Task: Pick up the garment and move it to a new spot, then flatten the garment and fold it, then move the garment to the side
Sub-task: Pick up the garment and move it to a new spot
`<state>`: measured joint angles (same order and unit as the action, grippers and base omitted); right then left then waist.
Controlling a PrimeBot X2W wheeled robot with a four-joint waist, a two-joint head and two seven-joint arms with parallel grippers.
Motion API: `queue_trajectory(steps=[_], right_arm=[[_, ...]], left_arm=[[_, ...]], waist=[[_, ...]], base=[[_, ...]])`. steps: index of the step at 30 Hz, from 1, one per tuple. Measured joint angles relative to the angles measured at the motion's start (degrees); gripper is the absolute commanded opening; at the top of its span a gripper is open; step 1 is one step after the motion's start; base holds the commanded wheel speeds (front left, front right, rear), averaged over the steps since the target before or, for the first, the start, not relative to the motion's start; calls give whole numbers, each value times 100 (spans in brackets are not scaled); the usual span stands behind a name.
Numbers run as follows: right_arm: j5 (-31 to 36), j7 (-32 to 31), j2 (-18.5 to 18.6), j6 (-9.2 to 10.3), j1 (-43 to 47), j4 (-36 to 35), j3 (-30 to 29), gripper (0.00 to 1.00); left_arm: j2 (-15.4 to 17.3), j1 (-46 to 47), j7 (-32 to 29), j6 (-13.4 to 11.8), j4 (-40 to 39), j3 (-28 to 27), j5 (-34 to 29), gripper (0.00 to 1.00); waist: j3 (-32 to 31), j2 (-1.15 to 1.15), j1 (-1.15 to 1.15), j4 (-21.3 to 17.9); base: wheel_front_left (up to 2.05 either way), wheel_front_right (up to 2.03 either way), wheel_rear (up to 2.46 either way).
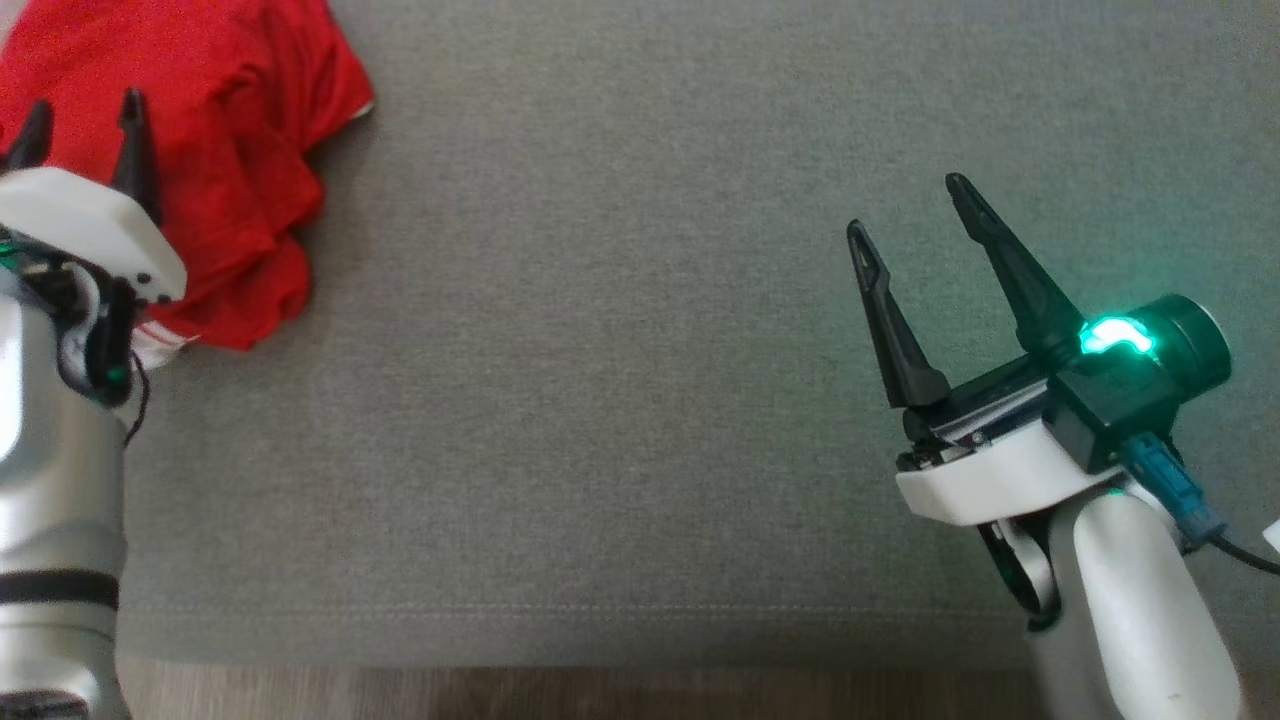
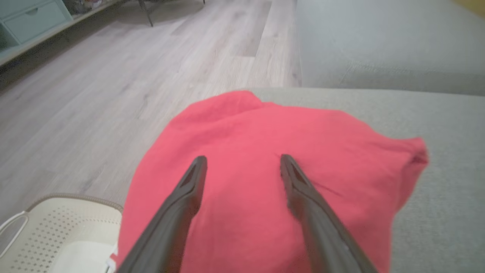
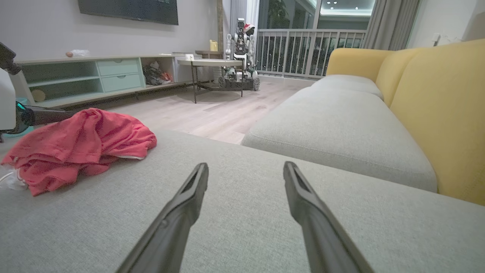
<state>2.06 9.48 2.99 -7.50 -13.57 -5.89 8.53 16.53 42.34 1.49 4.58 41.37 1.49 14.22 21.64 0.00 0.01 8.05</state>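
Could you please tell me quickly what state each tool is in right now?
Left tool: open, poised over the red garment, gripping nothing.
Right tool: open and empty, above the grey cushion.

Grey fabric seat (image 1: 640,400) lay in front of me, w/ a yellow backrest (image 3: 435,106) behind the adjoining cushions. Pale wood floor (image 2: 113,76) beyond. Low cabinet (image 3: 119,74) w/ teal drawers stood along the wall under a dark TV (image 3: 129,9). Small table (image 3: 210,62) nr the railing (image 3: 310,45), grey curtain (image 3: 390,19) beside it.
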Motion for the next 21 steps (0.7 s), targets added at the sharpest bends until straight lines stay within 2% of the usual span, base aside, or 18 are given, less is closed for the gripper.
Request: queue_trajectory(steps=[8, 9, 10, 11, 15, 21], right_arm=[[102, -53, 2, 0, -4, -129, 0, 100], [107, -77, 2, 0, -7, -129, -4, 100], [107, -100, 2, 0, -8, -131, -14, 100], [108, -102, 2, 0, -8, -137, -29, 100], [158, -126, 2, 0, -29, -159, -54, 100], [154, -114, 3, 0, -104, -99, -70, 100]], left_arm=[[98, 625, -194, 78, 1203, 53, 32, 100], [96, 672, -220, 126, 1323, 55, 100, 92], [91, 723, -261, 156, 1448, 57, 166, 15], [89, 764, -275, 162, 1556, 65, 211, 0], [86, 880, -42, 205, 1807, 119, 258, 0], [81, 1016, 869, 177, 1836, 174, 196, 0]], waist=[[274, 0, 0, -168], [290, 0, 0, -171], [304, 0, 0, -170], [319, 0, 0, -167], [362, 0, 0, -141], [211, 0, 0, -101]], base=[[0, 0, 0], [0, 0, 0], [0, 0, 0], [0, 0, 0], [0, 0, 0], [0, 0, 0]])
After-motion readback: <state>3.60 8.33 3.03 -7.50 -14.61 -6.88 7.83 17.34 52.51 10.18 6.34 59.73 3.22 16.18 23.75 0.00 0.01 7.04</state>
